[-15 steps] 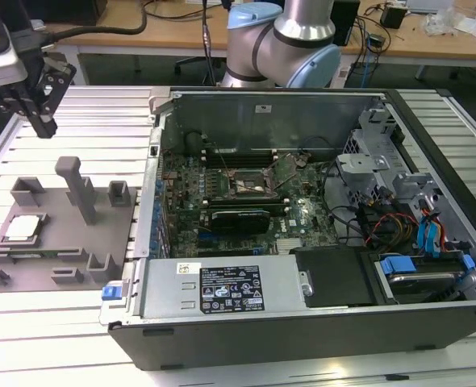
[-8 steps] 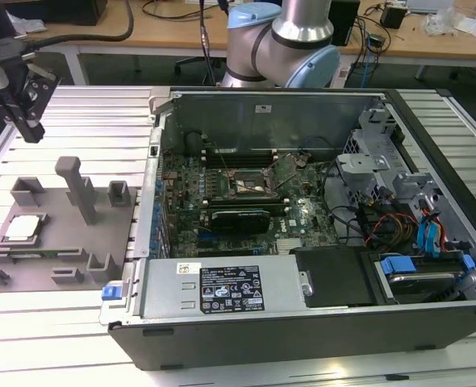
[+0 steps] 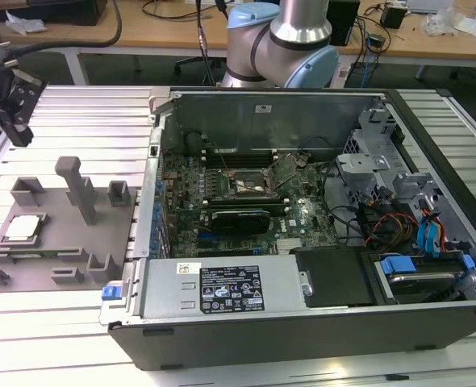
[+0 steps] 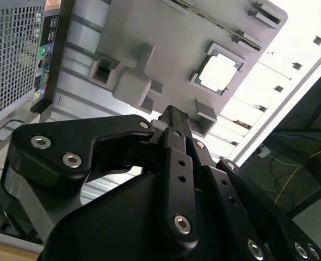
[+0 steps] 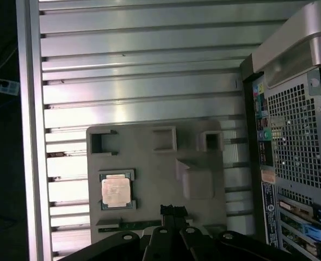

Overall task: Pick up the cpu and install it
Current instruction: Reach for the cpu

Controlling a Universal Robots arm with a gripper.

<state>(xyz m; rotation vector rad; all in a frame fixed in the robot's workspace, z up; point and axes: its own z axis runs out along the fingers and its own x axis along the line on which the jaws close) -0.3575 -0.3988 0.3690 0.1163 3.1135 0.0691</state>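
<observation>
The cpu point(image 3: 22, 228), a small square chip with a pale silvery top, lies flat in a pocket of the grey tray point(image 3: 56, 246) at the exterior view's left. Both wrist views look down on it: the cpu point(image 4: 219, 72) and cpu point(image 5: 116, 191). My black gripper point(image 3: 22, 133) hangs in the air above the tray's far side, well apart from the chip. Its fingertips point(image 4: 171, 112) rest together with nothing between them, and the gripper point(image 5: 172, 210) looks shut. The dark metal-framed socket point(image 3: 252, 184) sits on the green motherboard inside the open computer case.
The open computer case point(image 3: 302, 322) stands at the exterior view's right, with cables, drive cages and a graphics card inside. Grey posts and blocks point(image 3: 78, 187) rise from the tray. Everything rests on a ribbed aluminium table point(image 3: 77, 105). The arm's base point(image 3: 282, 44) is behind the case.
</observation>
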